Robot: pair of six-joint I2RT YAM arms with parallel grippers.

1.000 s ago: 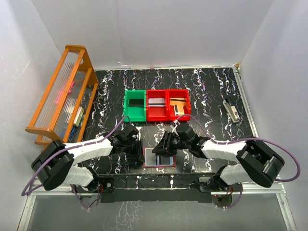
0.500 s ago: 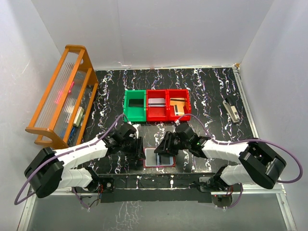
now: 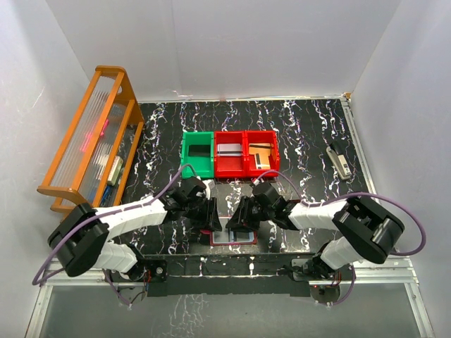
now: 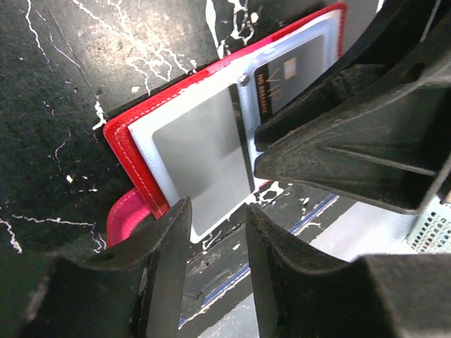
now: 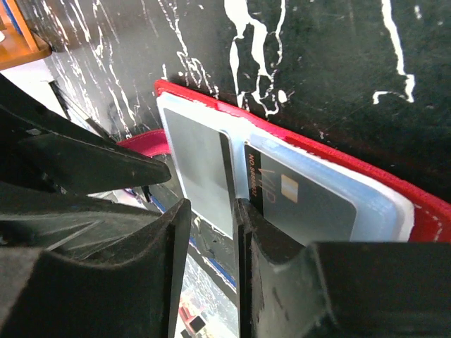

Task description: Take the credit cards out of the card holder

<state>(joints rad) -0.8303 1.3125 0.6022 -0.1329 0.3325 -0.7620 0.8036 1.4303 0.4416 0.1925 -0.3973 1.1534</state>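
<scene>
The card holder (image 3: 238,238) lies open near the table's front edge, dark red with pale bluish sleeves. In the left wrist view the holder (image 4: 123,144) shows a grey card (image 4: 201,165) in one sleeve and a dark card (image 4: 292,74) in the other. My left gripper (image 3: 211,220) is open and empty at the holder's left edge, with its jaws (image 4: 215,239) astride the grey card's corner. My right gripper (image 3: 243,220) is over the holder's middle with a narrow gap. Its fingers (image 5: 211,225) stand at the seam between the grey card (image 5: 197,165) and the dark card (image 5: 303,204).
A green bin (image 3: 197,155) and two red bins (image 3: 229,160) stand behind the holder. The right red bin (image 3: 261,156) holds tan and brown cards. An orange rack (image 3: 91,141) stands at the left. A small grey object (image 3: 340,163) lies at the right.
My left gripper has moved right, up to the holder's left edge. My right gripper has shifted slightly left and lower over the holder. The holder has not moved.
</scene>
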